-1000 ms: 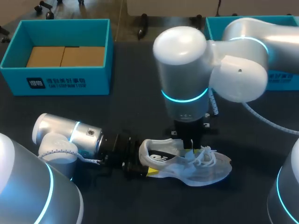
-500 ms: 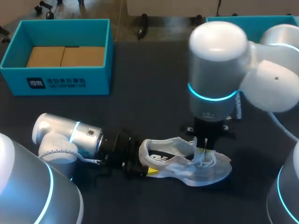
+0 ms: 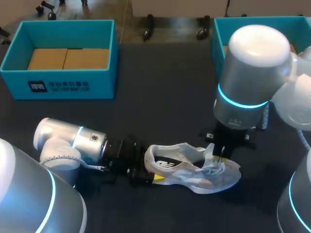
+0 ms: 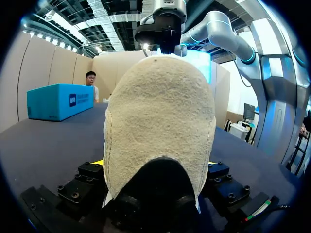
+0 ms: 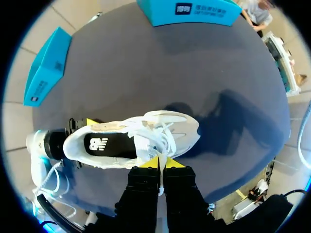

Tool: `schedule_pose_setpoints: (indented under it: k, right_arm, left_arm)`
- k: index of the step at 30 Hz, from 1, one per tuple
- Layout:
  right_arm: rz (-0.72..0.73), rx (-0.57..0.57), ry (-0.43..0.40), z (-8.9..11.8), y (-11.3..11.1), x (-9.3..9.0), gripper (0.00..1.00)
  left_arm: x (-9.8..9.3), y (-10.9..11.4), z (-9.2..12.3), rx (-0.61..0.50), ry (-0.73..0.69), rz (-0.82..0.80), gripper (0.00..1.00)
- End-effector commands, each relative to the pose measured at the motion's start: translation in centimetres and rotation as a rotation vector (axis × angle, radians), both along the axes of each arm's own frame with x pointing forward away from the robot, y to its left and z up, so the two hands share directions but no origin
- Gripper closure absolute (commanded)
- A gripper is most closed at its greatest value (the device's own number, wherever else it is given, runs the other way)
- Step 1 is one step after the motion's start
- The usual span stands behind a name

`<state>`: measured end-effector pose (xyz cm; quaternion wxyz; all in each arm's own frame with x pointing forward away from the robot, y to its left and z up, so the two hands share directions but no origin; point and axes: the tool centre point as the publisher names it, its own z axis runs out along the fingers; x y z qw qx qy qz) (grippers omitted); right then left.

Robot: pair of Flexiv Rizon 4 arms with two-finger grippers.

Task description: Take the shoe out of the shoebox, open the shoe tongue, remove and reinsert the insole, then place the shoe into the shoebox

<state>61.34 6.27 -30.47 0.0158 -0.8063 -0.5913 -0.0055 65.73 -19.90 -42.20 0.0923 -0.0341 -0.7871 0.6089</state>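
A white sneaker (image 3: 194, 174) stands upright on the dark table, toe pointing right. Its beige heel (image 4: 160, 121) fills the left wrist view, and my left gripper (image 3: 150, 166) is shut on it, one finger on each side. My right gripper (image 3: 219, 154) hangs straight above the lacing, yellow tips pressed together. In the right wrist view a white lace (image 5: 163, 141) runs up into the shut right gripper (image 5: 159, 162), which pinches it. The dark insole (image 5: 104, 144) shows inside the shoe.
A teal shoebox (image 3: 63, 87) with brown cardboard inside stands at the back left. A second teal box (image 3: 219, 30) stands at the back right, partly behind my right arm. Bare dark table lies between the boxes and the shoe.
My right arm has moved to the right, from over the shoe's opening to over the laces near the toe. The left arm and the shoe have stayed put.
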Motion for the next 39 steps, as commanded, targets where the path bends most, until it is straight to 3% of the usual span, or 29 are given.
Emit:
schedule_pose_setpoints:
  k: [1,7,16,34,36,37,39]
  right_arm:
    - [0.048,0.149,0.019,-1.0,-2.0,0.7,1.00]
    - [0.080,0.222,0.026,-1.8,-3.2,1.0,1.00]
    - [0.071,0.338,-0.064,-2.7,-5.0,0.2,1.00]
    - [0.161,0.457,-0.056,-5.7,-4.4,0.8,1.00]
    - [0.162,0.457,-0.055,-5.6,-4.5,0.9,0.87]
    - [0.156,0.451,-0.053,-5.4,-4.5,1.0,0.75]
    - [0.149,0.433,-0.062,-4.9,-4.8,1.0,0.25]
  left_arm:
    - [0.3,0.1,-0.3,0.001,0.000,-0.002,1.00]
    - [0.3,0.1,-0.3,0.001,0.000,-0.002,1.00]
    - [0.3,0.1,-0.3,0.001,0.000,-0.002,1.00]
    - [0.3,0.1,-0.3,0.001,0.000,-0.002,1.00]
    - [0.3,0.1,-0.3,0.001,0.000,-0.002,1.00]
    - [0.3,0.1,-0.3,0.001,0.000,-0.002,1.00]
    - [0.3,0.1,-0.3,0.001,0.000,-0.002,1.00]
